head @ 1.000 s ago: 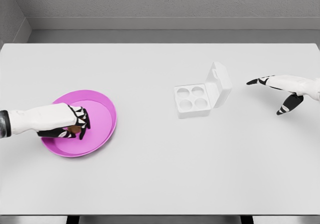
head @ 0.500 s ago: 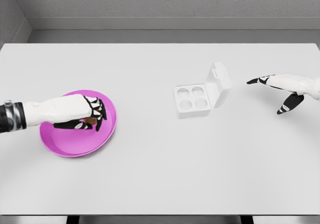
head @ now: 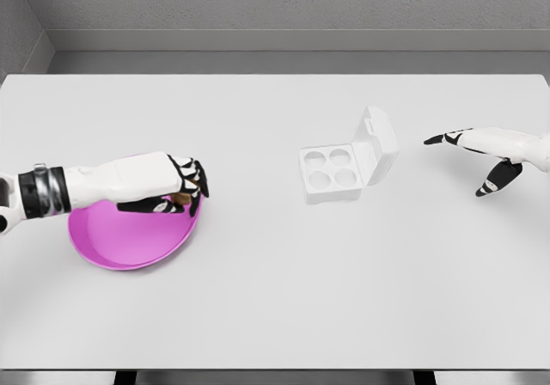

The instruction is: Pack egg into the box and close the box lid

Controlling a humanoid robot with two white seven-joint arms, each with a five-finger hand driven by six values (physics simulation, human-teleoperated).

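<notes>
- The white counter (head: 258,299) fills most of the view, with a grey wall running along its far edge.
- A pink dish (head: 129,243) sits on the counter at the left. Its far side is partly covered by the left arm, which comes in from the left edge.
- A white box (head: 339,172) stands on the counter right of the middle, well apart from the dish. Its lid (head: 378,144) is up and tilted back on the right side. The tray shows four round hollows, and none of them holds anything.
- The right hand (head: 481,153) hangs over the counter near the right edge, to the right of the box and not touching it. Its black-tipped fingers are spread and relaxed, one pointing toward the box and the thumb hanging down, and it holds nothing.
- The left hand (head: 176,187) is over the right rim of the dish, its fingers curled down around a small brown thing.
- The egg (head: 179,198) is that brown thing. Only a small part of it shows between the curled fingers of the left hand, at the dish's right edge and well left of the box.
</notes>
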